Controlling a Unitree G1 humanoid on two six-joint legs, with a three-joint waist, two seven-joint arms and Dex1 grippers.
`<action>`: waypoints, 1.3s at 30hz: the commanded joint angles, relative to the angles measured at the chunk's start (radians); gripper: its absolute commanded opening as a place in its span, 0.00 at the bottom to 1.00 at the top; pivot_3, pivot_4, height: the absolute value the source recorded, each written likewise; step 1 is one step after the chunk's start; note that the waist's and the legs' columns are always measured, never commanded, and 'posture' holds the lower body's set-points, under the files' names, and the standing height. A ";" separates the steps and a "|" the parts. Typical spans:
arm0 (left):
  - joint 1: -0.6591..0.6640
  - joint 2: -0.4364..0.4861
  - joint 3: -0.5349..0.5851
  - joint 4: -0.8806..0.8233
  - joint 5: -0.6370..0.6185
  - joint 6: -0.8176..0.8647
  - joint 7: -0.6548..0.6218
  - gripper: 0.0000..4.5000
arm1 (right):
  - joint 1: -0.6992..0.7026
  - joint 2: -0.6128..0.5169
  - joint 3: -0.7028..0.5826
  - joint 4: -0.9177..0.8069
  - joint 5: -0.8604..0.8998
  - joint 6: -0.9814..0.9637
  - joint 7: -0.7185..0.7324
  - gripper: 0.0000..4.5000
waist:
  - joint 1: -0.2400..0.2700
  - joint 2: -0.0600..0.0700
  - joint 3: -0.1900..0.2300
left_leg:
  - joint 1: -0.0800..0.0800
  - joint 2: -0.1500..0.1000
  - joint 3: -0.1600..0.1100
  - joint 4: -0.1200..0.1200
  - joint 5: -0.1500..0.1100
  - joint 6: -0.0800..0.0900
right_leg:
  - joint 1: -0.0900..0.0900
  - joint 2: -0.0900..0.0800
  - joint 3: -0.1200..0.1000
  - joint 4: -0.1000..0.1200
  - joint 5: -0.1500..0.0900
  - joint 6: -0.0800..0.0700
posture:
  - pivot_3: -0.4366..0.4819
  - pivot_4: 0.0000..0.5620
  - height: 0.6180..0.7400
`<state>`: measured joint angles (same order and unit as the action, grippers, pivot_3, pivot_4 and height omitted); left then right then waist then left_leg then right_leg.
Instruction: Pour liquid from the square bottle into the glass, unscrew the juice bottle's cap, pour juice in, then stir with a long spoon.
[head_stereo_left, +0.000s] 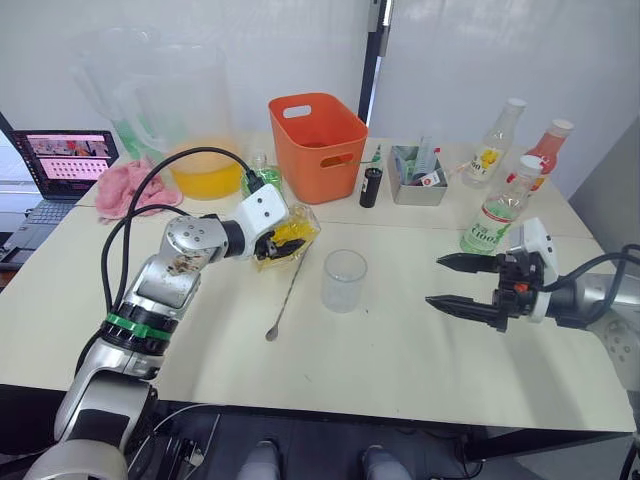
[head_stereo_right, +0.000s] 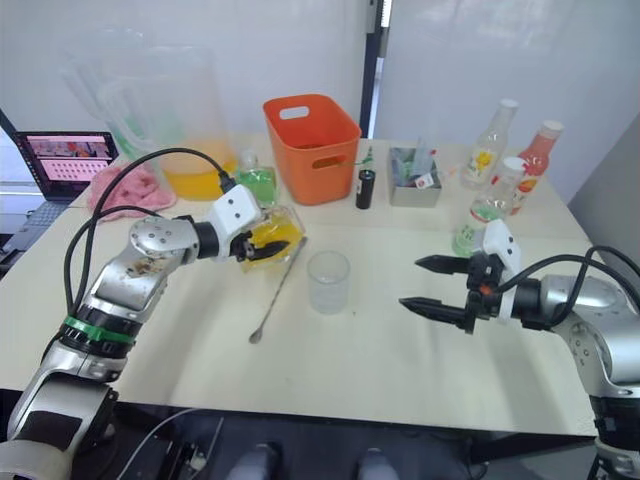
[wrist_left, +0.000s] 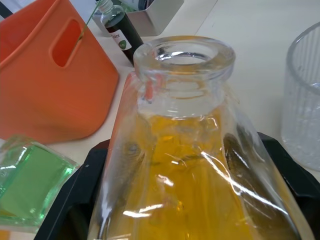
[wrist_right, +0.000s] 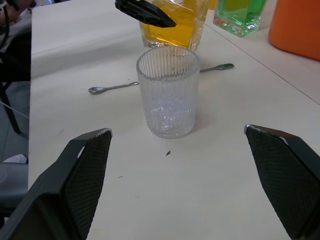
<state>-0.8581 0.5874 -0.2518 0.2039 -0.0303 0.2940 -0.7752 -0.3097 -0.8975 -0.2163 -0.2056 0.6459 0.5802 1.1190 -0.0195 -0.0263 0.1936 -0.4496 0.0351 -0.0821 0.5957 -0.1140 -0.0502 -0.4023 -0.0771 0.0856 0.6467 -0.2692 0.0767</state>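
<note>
My left gripper (head_stereo_left: 272, 246) is shut on the square bottle (head_stereo_left: 292, 234), which holds yellow liquid; its neck (wrist_left: 184, 54) is open, with no stopper in it. The bottle stands upright beside the glass (head_stereo_left: 344, 280), an empty ribbed tumbler just to its right. The long spoon (head_stereo_left: 285, 297) lies flat on the table between bottle and glass. The juice bottle (head_stereo_left: 497, 213), with its white cap (head_stereo_left: 530, 163) on, stands at the right. My right gripper (head_stereo_left: 452, 283) is open and empty, level with the glass (wrist_right: 168, 92) and pointing at it from the right.
An orange basket (head_stereo_left: 318, 140), a big pitcher (head_stereo_left: 190, 130) of orange liquid, a green bottle (head_stereo_right: 258, 182) and a pink cloth (head_stereo_left: 125, 185) stand behind. A grey box (head_stereo_left: 418, 175), a small dark bottle (head_stereo_left: 371, 186) and two other bottles (head_stereo_left: 495, 145) (head_stereo_left: 548, 148) are back right. A laptop (head_stereo_left: 60, 165) sits far left.
</note>
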 joint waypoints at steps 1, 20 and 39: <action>-0.076 -0.008 0.038 -0.013 0.048 -0.107 0.047 0.63 | 0.006 -0.012 -0.048 -0.034 0.006 -0.007 -0.024 1.00 | -0.001 0.000 0.000 | -0.001 0.000 0.000 0.001 0.000 0.000 | 0.000 0.000 0.000 0.000 0.000 0.000 | 0.48 0.27 1.00; -0.086 -0.094 -0.040 0.131 0.295 -0.425 0.166 0.63 | 0.081 -0.011 -0.129 -0.139 0.082 0.052 -0.091 1.00 | 0.004 0.000 0.000 | -0.003 -0.001 0.000 0.004 0.000 0.000 | -0.001 0.000 0.000 0.000 0.003 -0.001 | 0.48 0.27 1.00; -0.059 -0.109 -0.059 0.162 0.405 -0.621 0.245 0.63 | 0.111 -0.006 -0.140 -0.167 0.102 0.052 -0.120 1.00 | 0.002 0.000 0.000 | -0.004 -0.001 0.000 0.007 0.000 0.000 | -0.001 0.000 0.001 0.001 0.003 0.000 | 0.48 0.27 1.00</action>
<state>-0.8735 0.4742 -0.3378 0.4100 0.3750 -0.2700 -0.5750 -0.1970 -0.8986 -0.3213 -0.3593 0.7294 0.6419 0.9998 -0.0180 -0.0263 0.1936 -0.4538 0.0341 -0.0822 0.6027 -0.1140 -0.0501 -0.4032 -0.0774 0.0862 0.6481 -0.2657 0.0768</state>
